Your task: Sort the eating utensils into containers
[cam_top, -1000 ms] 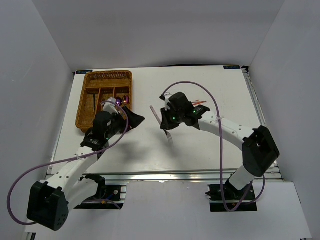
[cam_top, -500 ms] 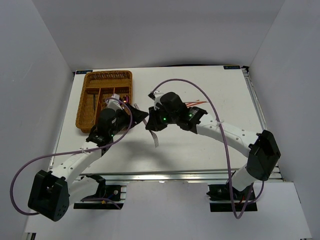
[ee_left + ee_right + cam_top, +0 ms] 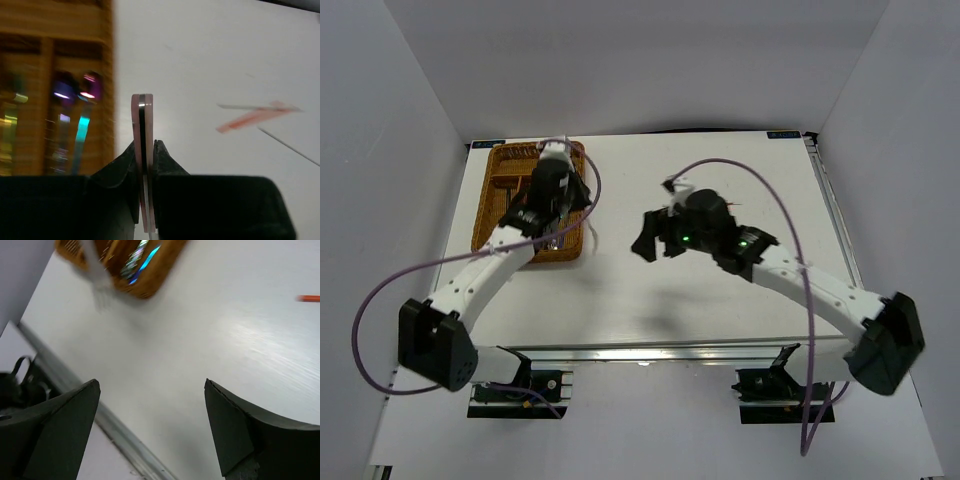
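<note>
My left gripper is shut on the handle of a slim pinkish-silver utensil, seen edge-on. In the top view the left gripper hangs over the near right part of the brown wicker tray. Iridescent purple-rainbow utensils lie in the tray's slots. My right gripper is open with nothing in it above bare table; in its wrist view the right gripper shows its jaws wide apart. Red and white chopsticks lie on the table to the right.
The right wrist view shows the tray's corner, the blurred held utensil beside it, a red chopstick tip at the right edge, and the metal rail along the table's near edge. White walls surround the table.
The right gripper has let go of the utensil, opened wide and moved up. The left gripper has shut on the utensil and swung it up and toward the far side over the tray.
</note>
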{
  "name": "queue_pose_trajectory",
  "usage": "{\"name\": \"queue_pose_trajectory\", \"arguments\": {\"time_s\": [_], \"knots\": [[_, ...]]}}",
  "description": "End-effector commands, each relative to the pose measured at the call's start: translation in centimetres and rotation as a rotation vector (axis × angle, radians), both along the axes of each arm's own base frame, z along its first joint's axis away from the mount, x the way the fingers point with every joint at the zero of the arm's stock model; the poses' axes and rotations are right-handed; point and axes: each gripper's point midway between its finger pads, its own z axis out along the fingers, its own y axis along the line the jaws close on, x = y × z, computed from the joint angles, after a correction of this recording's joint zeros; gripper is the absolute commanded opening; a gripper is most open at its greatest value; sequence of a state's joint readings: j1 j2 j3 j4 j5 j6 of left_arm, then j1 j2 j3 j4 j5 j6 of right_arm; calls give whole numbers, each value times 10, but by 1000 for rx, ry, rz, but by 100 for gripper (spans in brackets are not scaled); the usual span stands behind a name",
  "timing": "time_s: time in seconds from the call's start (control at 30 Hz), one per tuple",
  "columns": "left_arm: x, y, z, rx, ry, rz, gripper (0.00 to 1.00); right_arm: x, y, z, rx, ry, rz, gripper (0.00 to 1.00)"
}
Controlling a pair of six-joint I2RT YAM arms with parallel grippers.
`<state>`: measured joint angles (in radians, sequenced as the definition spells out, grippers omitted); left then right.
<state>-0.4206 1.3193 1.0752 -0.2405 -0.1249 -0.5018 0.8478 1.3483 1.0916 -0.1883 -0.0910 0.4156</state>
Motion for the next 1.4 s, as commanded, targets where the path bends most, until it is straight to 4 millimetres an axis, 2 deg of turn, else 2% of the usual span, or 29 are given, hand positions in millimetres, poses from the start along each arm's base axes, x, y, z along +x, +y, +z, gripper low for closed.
{"name": "queue_pose_trajectory", "arguments": {"time_s": [0.0, 0.03, 0.07, 0.1, 0.13, 0.17, 0.2, 0.23, 0.3, 0.33, 0.37, 0.43, 0.5, 0.53, 0.77, 0.8, 0.87, 1.0, 1.03, 1.07, 1.23, 1.27, 1.37], "knots": [[18, 119, -14, 670, 114, 261, 0, 31, -65, 25, 49, -94, -200, 89], [34, 130, 9, 724, 78, 316, 0, 30, -76, 24, 45, -99, -219, 89], [44, 144, 14, 784, 86, 359, 0, 28, -92, 25, 45, -125, -252, 89], [51, 175, 22, 879, 123, 424, 0, 29, -103, 24, 32, -139, -271, 89], [71, 186, 31, 904, 145, 468, 0, 30, -112, 24, 17, -156, -294, 89], [80, 198, 36, 906, 163, 503, 0, 28, -120, 20, -10, -154, -311, 89], [96, 218, 19, 911, 227, 523, 0, 24, -126, 21, -23, -170, -308, 89], [106, 225, 39, 899, 206, 556, 0, 22, -128, 19, -35, -170, -300, 89], [119, 243, 34, 934, 232, 583, 0, 13, -135, 8, -76, -151, -286, 89], [130, 244, 17, 948, 256, 566, 0, 9, -135, 4, -75, -141, -271, 89], [136, 246, 15, 957, 258, 565, 0, 5, -136, 3, -66, -144, -267, 89], [133, 260, 9, 1033, 294, 621, 0, -5, -130, -9, -25, -106, -236, 89], [133, 272, -3, 1057, 328, 643, 0, -13, -119, -5, 54, -106, -188, 89], [134, 274, -7, 1053, 333, 646, 0, -21, -115, -14, 77, -71, -162, 89], [132, 288, -54, 1085, 410, 625, 0, -24, -111, -5, 118, -95, -143, 89], [133, 290, -66, 1082, 429, 613, 0, -24, -111, -4, 121, -93, -143, 89], [134, 296, -77, 1046, 443, 610, 0, -28, -110, -3, 137, -89, -128, 89], [141, 295, -102, 1015, 486, 556, 0, -32, -106, -6, 164, -72, -111, 89], [144, 294, -102, 1005, 480, 556, 2, -32, -106, -6, 162, -73, -112, 89], [145, 293, -104, 1000, 481, 555, 9, -32, -106, -7, 156, -71, -113, 89], [144, 296, -115, 1001, 504, 555, 31, -28, -108, -4, 142, -86, -122, 89], [147, 296, -116, 990, 505, 562, 40, -28, -108, -4, 144, -85, -124, 89], [145, 295, -111, 975, 504, 567, 55, -26, -108, -4, 141, -86, -132, 89]]}}
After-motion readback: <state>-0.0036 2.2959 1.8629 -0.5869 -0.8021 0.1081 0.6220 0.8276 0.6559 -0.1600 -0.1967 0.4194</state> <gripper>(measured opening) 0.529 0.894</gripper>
